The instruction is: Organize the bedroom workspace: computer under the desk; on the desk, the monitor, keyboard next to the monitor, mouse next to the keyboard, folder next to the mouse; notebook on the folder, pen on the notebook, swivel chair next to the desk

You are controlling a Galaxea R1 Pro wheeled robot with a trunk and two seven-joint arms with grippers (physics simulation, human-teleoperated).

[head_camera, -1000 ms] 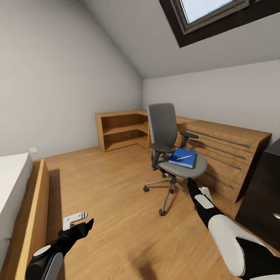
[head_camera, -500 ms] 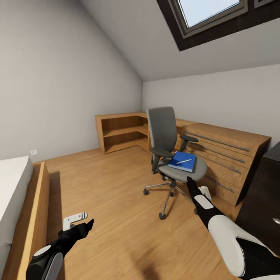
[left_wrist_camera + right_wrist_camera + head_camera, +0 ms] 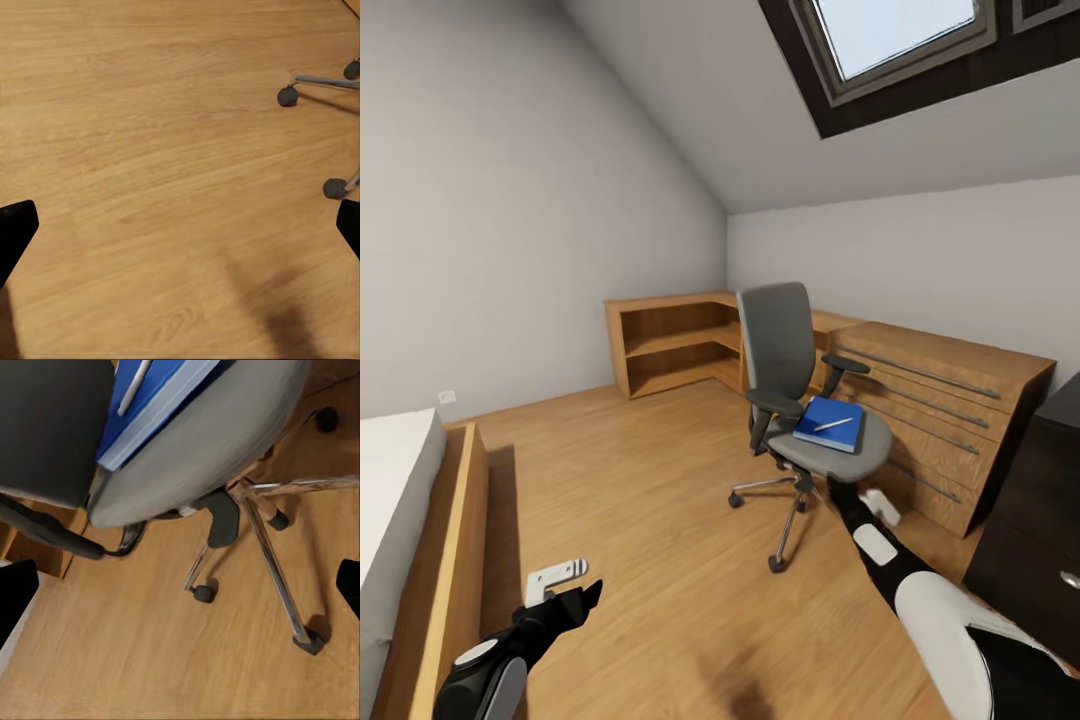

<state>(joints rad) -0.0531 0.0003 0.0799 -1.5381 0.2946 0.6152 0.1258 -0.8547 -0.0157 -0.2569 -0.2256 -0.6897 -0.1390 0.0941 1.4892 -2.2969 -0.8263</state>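
The chair (image 3: pixel 795 400) stands on the wooden floor (image 3: pixel 660 500) near the far corner of the room, just in front of the light wooden drawer chest (image 3: pixel 940 420). Its grey back is upright and its seat faces toward the chest and the right of the head view. On the seat lies the blue folder (image 3: pixel 830 424), flat, toward the seat's edge nearest the chest, its long axis running from the chair back out toward the seat's front. The pen (image 3: pixel 833 424) rests on top of the folder, lying roughly along that same axis, slightly skewed. In the right wrist view the folder (image 3: pixel 161 397) and pen (image 3: pixel 135 386) show on top of the seat, above the chrome star base and casters.

The right tool (image 3: pixel 847 493) is held out just below the front rim of the seat, close to the chair's base; its fingers sit at the two sides of the wrist picture, spread wide with nothing between them. The left tool (image 3: pixel 565 590) hangs low over bare floor, well apart from the chair, also spread wide and holding nothing.

An open wooden shelf unit (image 3: pixel 670 345) fills the far corner, a bed (image 3: pixel 400 520) lies along the left wall, and a dark cabinet (image 3: pixel 1040 520) stands at the right edge.
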